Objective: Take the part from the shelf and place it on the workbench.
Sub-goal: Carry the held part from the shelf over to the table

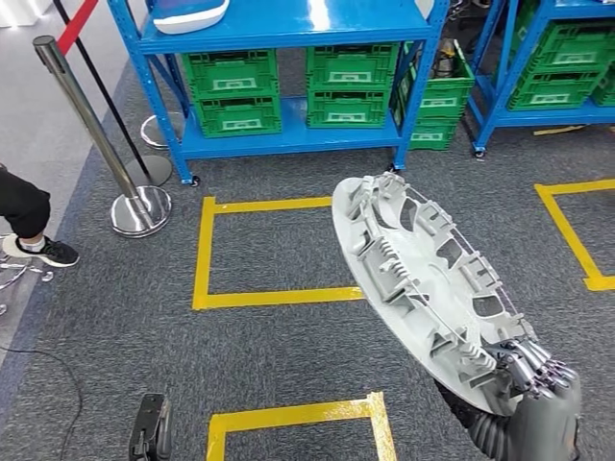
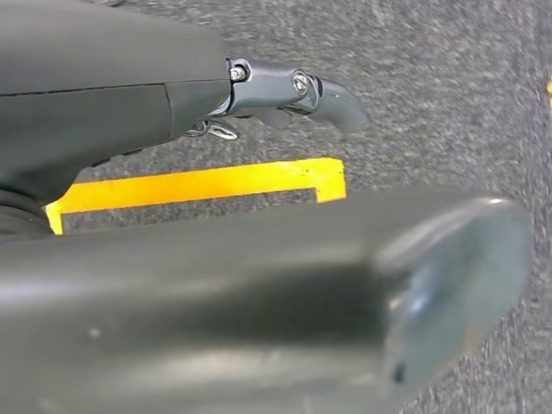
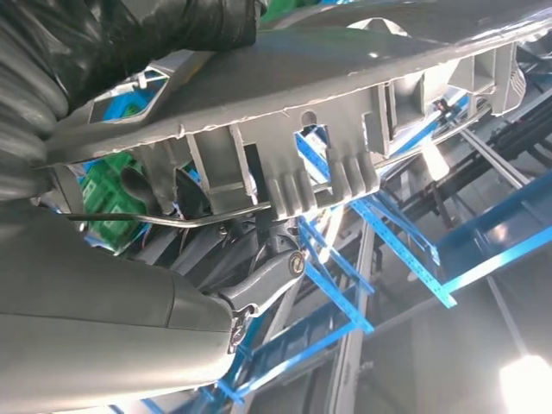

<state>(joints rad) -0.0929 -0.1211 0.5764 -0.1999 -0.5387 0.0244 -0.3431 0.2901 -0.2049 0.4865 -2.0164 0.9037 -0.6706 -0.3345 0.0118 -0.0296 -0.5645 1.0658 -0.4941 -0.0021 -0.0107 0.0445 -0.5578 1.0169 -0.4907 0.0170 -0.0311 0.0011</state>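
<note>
Right hand (image 1: 536, 379) grips the grey wheel cover (image 1: 424, 279) by its lower rim, tilted, nearer than the blue shelf (image 1: 290, 58). Left hand (image 2: 286, 90) holds nothing, fingers loosely extended.

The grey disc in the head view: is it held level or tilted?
Tilted. The disc slopes from its raised far edge down to the right hand gripping its near rim, ribbed side facing up.

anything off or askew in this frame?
Only the part: the right hand holds it by one edge, so the disc hangs tilted over the carpet, ribbed side up. No damage visible. The left hand hangs over the floor holding nothing. Crates sit squarely on the shelf.
</note>
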